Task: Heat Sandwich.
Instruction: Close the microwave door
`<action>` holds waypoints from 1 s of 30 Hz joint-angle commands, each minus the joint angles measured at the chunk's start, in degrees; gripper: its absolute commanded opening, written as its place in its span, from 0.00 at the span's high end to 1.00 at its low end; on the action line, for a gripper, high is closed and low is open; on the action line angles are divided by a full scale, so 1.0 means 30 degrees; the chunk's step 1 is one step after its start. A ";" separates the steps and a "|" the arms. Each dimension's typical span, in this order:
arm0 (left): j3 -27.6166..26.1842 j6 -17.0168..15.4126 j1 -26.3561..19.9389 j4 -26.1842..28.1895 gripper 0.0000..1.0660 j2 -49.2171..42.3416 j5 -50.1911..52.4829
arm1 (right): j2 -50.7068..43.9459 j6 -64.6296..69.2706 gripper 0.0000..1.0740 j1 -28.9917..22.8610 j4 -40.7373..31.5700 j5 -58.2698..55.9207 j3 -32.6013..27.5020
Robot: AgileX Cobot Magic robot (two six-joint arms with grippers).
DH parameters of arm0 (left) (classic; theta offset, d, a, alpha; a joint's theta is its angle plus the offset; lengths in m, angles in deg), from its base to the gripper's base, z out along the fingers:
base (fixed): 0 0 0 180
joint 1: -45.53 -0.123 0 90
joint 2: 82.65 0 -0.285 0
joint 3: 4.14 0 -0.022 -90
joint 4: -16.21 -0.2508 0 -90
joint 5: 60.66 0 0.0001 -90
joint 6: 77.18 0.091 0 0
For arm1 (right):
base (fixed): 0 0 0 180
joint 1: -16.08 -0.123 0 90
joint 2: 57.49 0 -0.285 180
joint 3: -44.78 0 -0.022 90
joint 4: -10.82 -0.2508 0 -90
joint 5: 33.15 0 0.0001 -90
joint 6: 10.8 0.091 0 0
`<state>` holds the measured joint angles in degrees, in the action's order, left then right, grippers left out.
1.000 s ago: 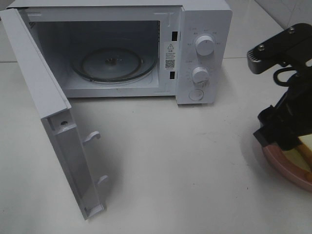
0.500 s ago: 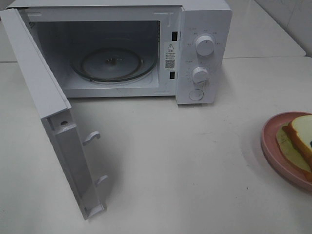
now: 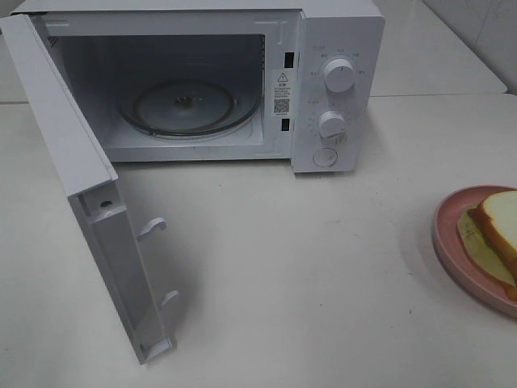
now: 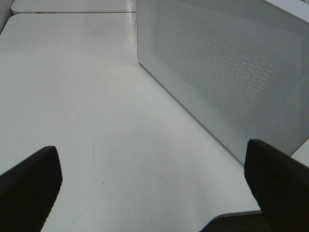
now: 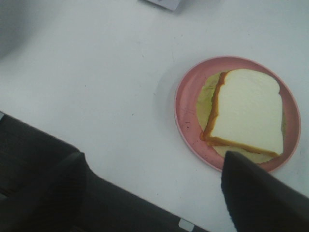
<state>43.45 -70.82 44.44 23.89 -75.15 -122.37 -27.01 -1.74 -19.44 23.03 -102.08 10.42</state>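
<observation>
Lying on the pink plate (image 3: 449, 242) at the near right edge of the table (image 3: 323, 267), the sandwich (image 3: 494, 234) is partly cut off by the border of the high view; its white top slice with orange-brown crust sits over a pale yellow-green layer that sticks out on one side. From the right wrist view the whole plate (image 5: 186, 113) is seen from above with the sandwich (image 5: 248, 112) in its middle, and the right gripper (image 5: 154, 191) hangs above it with its two dark fingers spread wide, touching nothing. On the near left, the microwave door (image 3: 97, 218) stands fully open, and its two latch hooks point toward the middle of the table. Behind it the microwave (image 3: 339, 48) shows its open cavity, with the glass turntable (image 3: 187, 107) inside, and two knobs on the panel at the right. The left gripper (image 4: 154, 188) is seen only in its wrist view, fingers also wide apart and holding nothing, over bare table (image 4: 72, 96) near the outer face of the open microwave (image 4: 227, 67) door.
</observation>
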 commanded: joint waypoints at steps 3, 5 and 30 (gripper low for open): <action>0.0019 -0.0115 -0.0076 0.0115 0.09 -0.0095 0.0115 | -0.1833 -0.0134 0.29 0.1108 -0.0019 -0.0306 -0.0038; 0.0019 -0.0115 -0.0076 0.0115 0.09 -0.0095 0.0115 | -0.2387 -0.0477 0.29 0.2292 -0.0038 -0.0363 -0.0038; 0.0019 -0.0115 -0.0076 0.0115 0.09 -0.0095 0.0115 | -0.8174 -0.1623 0.29 1.0504 -0.2521 0.3877 -0.4507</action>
<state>43.45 -70.82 44.44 23.89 -75.15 -122.37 -50.05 -6.21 11.55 15.46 -93.71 -2.53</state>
